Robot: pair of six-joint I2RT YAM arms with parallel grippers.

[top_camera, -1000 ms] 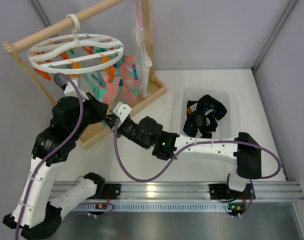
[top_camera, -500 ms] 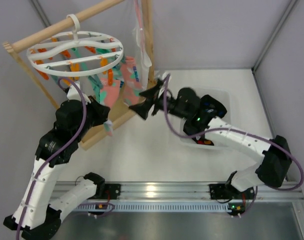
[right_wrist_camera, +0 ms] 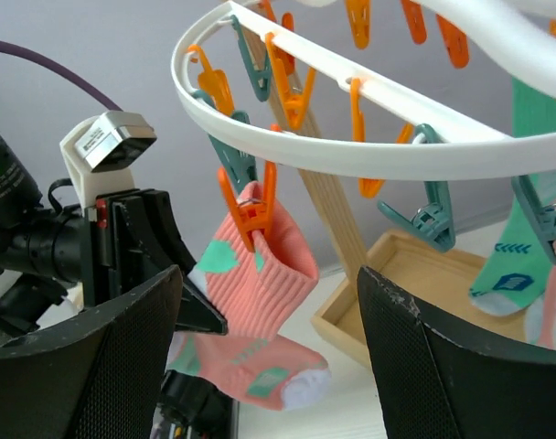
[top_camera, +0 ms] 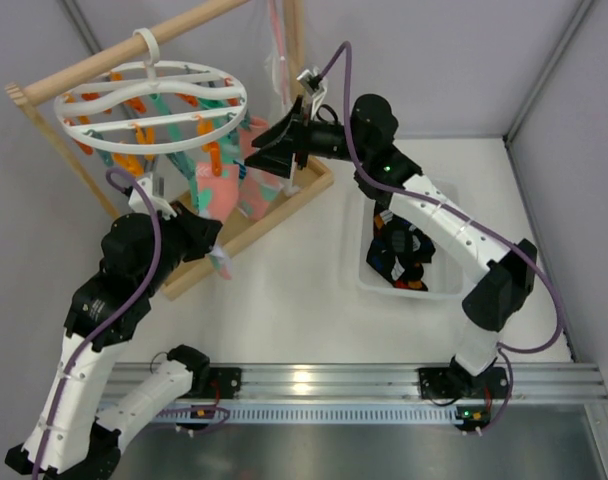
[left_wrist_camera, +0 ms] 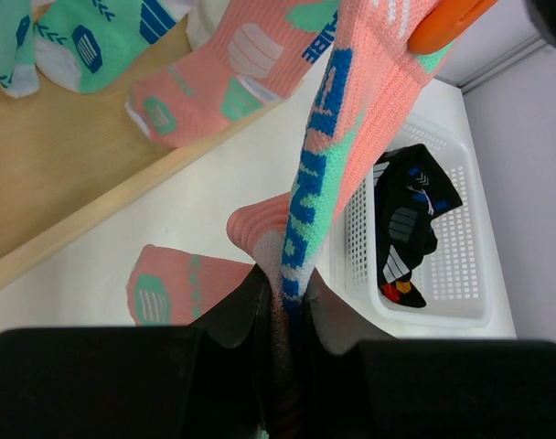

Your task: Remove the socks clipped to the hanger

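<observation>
The white ring hanger hangs by its hook from a wooden rail, with several orange and teal clips under it. Pink socks with mint and blue patches hang from its near side. My left gripper is below the ring, shut on the middle of one pink sock, which runs taut up to an orange clip. My right gripper is at the ring's right side, open. In its wrist view the fingers flank a clipped pink sock without touching it.
A white basket at the right holds black patterned socks. The wooden frame's rail and base tray stand under and behind the hanger. Mint socks hang farther round the ring.
My right gripper has opened and swung from beside the left gripper up to the hanger's right side. The left gripper keeps its hold on the pink sock and has shifted slightly.
</observation>
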